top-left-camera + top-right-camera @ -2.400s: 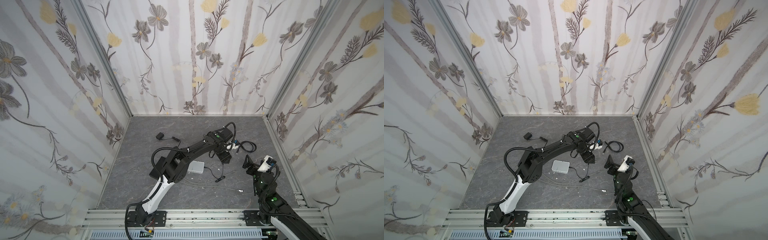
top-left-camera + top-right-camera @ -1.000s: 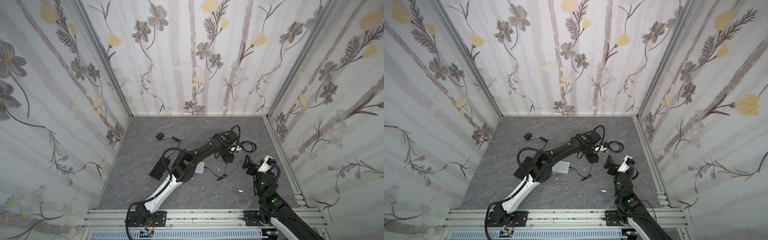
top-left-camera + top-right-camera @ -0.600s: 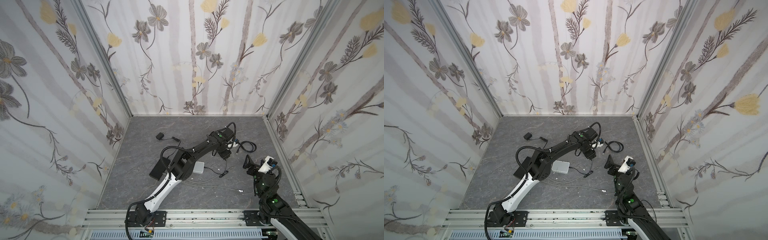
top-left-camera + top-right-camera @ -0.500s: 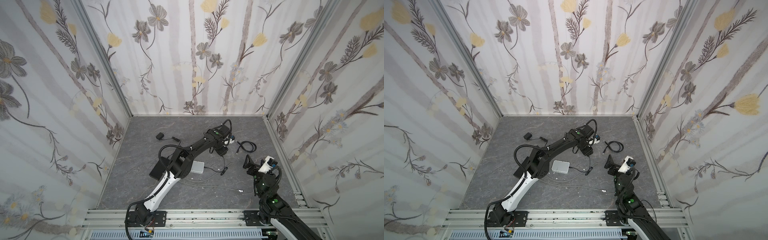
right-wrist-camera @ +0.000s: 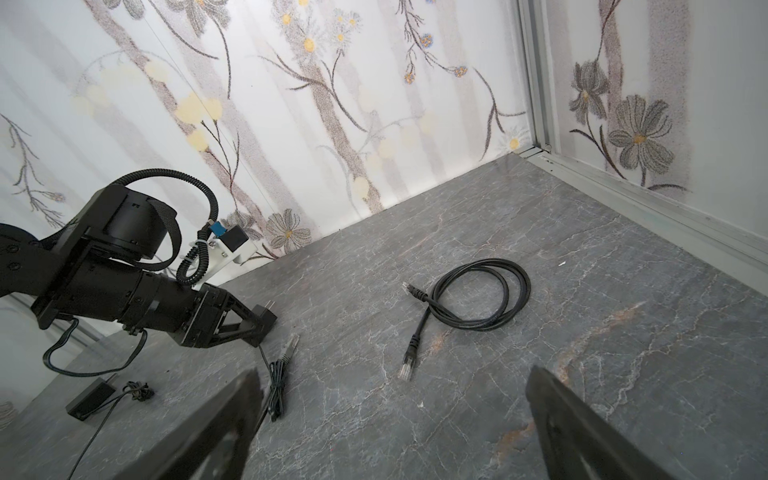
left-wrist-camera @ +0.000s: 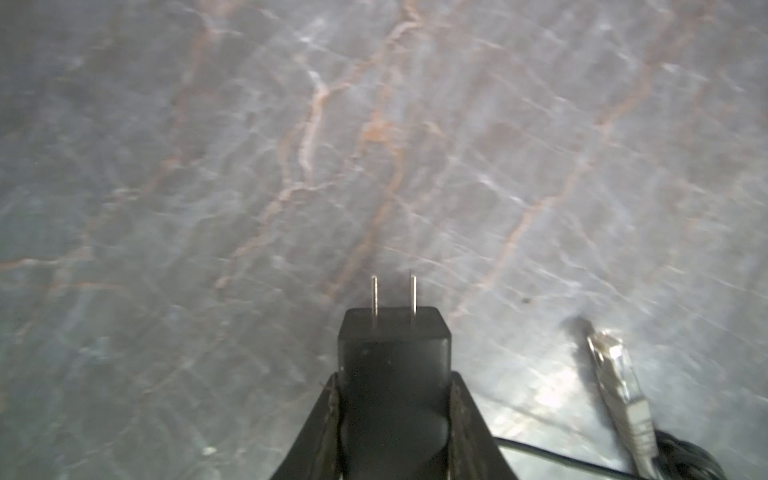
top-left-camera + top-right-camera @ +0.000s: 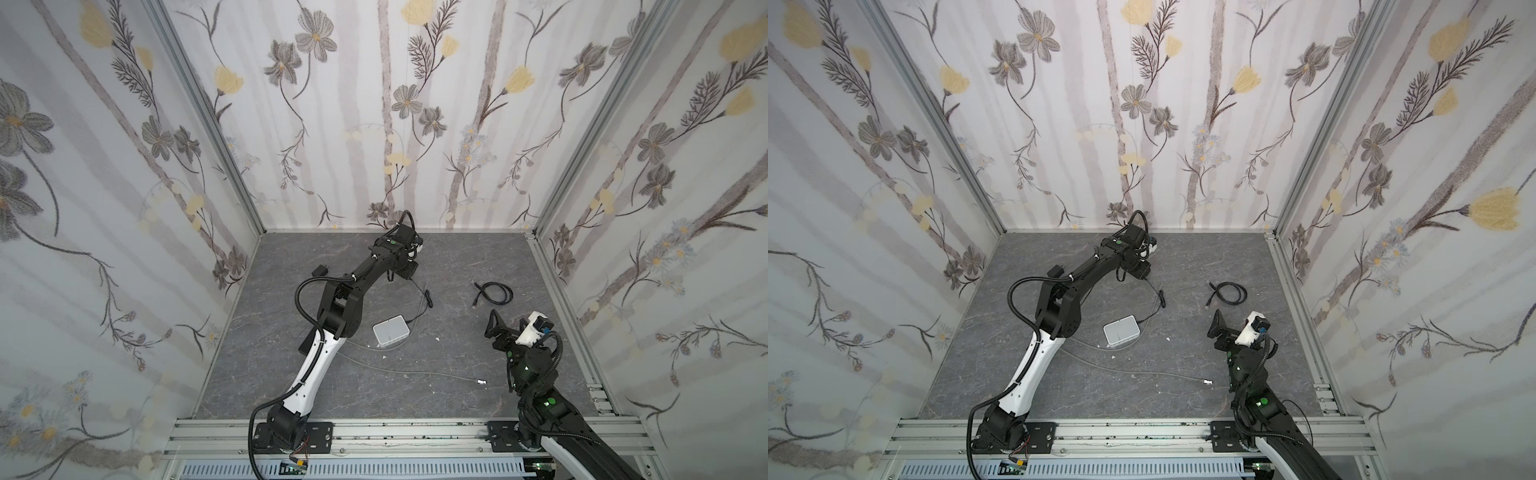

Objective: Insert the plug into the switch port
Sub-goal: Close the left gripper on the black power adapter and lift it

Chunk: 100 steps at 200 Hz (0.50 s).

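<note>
Switch (image 7: 390, 329): white box lying flat near the middle of the tabletop (image 7: 457, 257). Its port face does not show from above, so I cannot tell which side I must approach.
Left tool (image 6: 394, 386): narrowed to a firm pinch on the black power adapter (image 6: 392, 336), one finger on each flat side, prongs pointing away from my wrist. The adapter is held low over the far tabletop, well apart from the switch.
Reason for hold: I judge that the adapter is being carried clear, since its thin lead trails back towards the switch and crosses the working area.
Grey plug (image 6: 615, 374): lies on the tabletop just beside my left tool, untouched. I take it as the plug to insert.
Right tool (image 5: 392, 376): fingers spread wide, holding nothing, poised above the near right tabletop, facing the coiled black patch cable (image 5: 482, 291).
Progress: early; no plug is seated.
</note>
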Each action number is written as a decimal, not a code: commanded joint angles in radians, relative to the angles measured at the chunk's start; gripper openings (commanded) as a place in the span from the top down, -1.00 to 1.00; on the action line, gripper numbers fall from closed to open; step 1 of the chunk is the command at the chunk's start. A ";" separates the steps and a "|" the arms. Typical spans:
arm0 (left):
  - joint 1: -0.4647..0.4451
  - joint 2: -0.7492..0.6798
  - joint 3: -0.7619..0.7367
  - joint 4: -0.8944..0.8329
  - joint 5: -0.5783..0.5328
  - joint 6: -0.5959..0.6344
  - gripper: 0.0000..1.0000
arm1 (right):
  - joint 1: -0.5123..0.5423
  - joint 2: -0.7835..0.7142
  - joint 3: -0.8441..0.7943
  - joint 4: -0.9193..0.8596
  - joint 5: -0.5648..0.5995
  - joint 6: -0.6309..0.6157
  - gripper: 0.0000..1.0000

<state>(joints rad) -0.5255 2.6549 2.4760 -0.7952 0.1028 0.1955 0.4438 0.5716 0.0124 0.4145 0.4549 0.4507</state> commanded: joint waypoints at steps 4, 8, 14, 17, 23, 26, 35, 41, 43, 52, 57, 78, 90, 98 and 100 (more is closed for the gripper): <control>0.055 0.037 0.057 0.029 -0.084 -0.046 0.58 | -0.001 0.007 -0.001 0.032 -0.011 -0.010 -0.99; 0.065 0.040 0.059 0.033 -0.087 -0.053 0.58 | -0.001 0.007 -0.002 0.033 -0.011 -0.010 -0.99; 0.079 0.042 0.060 0.040 -0.085 -0.062 0.58 | -0.001 0.007 -0.002 0.033 -0.012 -0.011 -0.99; 0.086 0.043 0.060 0.044 -0.083 -0.071 0.58 | -0.001 0.009 -0.002 0.033 -0.011 -0.012 -0.99; 0.099 0.043 0.060 0.051 -0.074 -0.085 0.58 | -0.001 0.009 -0.002 0.033 -0.012 -0.012 -0.99; 0.107 0.043 0.060 0.054 -0.068 -0.091 0.58 | -0.001 0.010 0.000 0.033 -0.012 -0.013 -0.99; 0.121 0.042 0.060 0.060 -0.051 -0.109 0.57 | -0.001 0.011 -0.001 0.034 -0.014 -0.013 -0.99; 0.127 0.040 0.060 0.064 -0.039 -0.116 0.56 | -0.001 0.010 -0.001 0.035 -0.015 -0.015 -0.99; 0.129 0.039 0.060 0.065 -0.035 -0.118 0.56 | -0.001 0.012 0.000 0.036 -0.016 -0.015 -0.99; 0.133 0.037 0.060 0.068 -0.019 -0.122 0.53 | -0.001 0.017 0.000 0.039 -0.018 -0.018 -0.99; 0.133 0.037 0.060 0.069 -0.013 -0.119 0.50 | -0.001 0.019 0.001 0.040 -0.019 -0.020 -0.99; 0.131 0.024 0.060 0.069 0.035 -0.131 0.06 | 0.001 0.042 0.009 0.049 -0.037 -0.029 -0.99; 0.128 0.008 0.052 0.070 0.055 -0.152 -0.22 | 0.001 0.063 0.014 0.055 -0.052 -0.035 -0.99; 0.123 -0.015 0.041 0.073 0.064 -0.163 -0.32 | 0.001 0.077 0.018 0.061 -0.065 -0.039 -0.99; 0.121 -0.022 0.035 0.075 0.065 -0.166 -0.35 | 0.001 0.081 0.019 0.061 -0.069 -0.039 -0.99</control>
<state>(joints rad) -0.3969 2.6877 2.5244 -0.7486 0.1108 0.0742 0.4438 0.6216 0.0151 0.4221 0.4316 0.4316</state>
